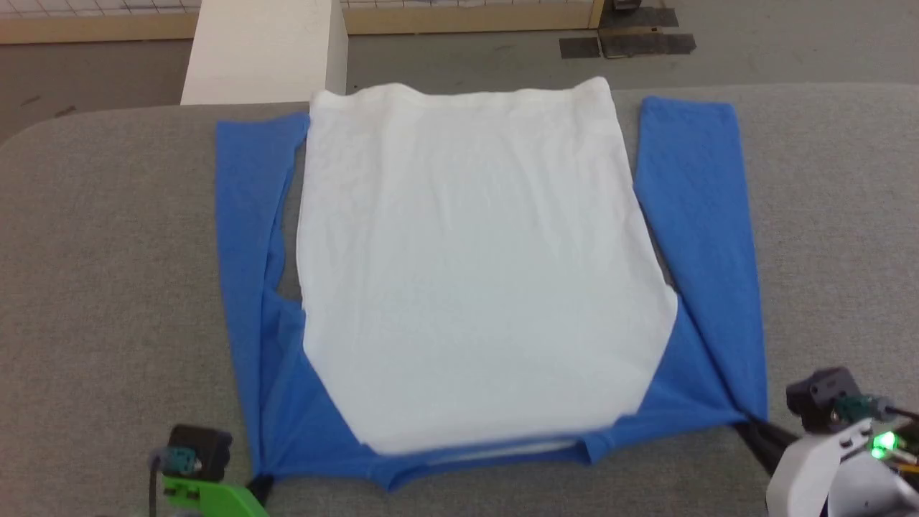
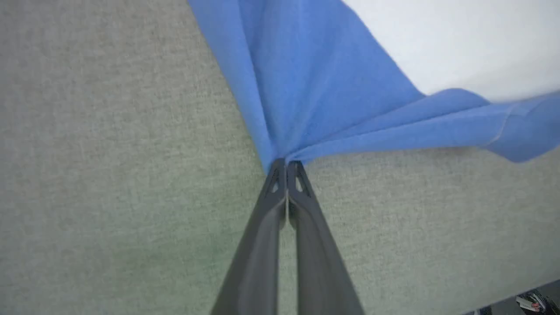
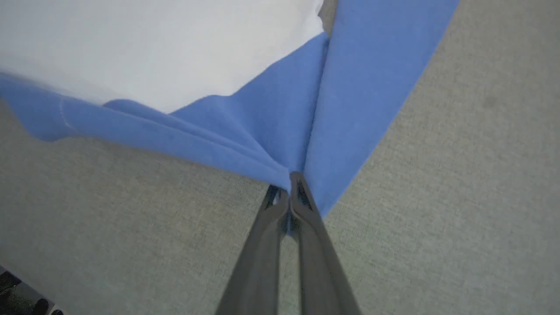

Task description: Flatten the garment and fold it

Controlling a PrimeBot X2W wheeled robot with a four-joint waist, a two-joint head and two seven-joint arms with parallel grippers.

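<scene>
Garment point(image 1: 474, 273) spread face-down-or-up (I cannot tell which) on the grey desk point(image 1: 108, 251), white body centred, neckline edge nearest me and hem at the far edge. My left gripper point(image 2: 286, 162) is closed tight on the blue shoulder corner at the near left; my right gripper point(image 3: 289, 181) is closed in the same way on the near right corner. The fabric fans out from each pinch in taut creases, so I judge that the two grips serve to draw the shoulder line straight and hold the body flat. The left sleeve point(image 1: 244, 215) and the right sleeve point(image 1: 700, 215) lie alongside the body, pointing away from me, each apart from the white panel by a narrow gap of bare desk. Open cloth-free surface lies to both sides, wide enough to swing a sleeve inward. The far side offers little room: the hem reaches the desk's edge, with a white block point(image 1: 266, 50) and floor beyond. The near edge lies just below my grippers.
</scene>
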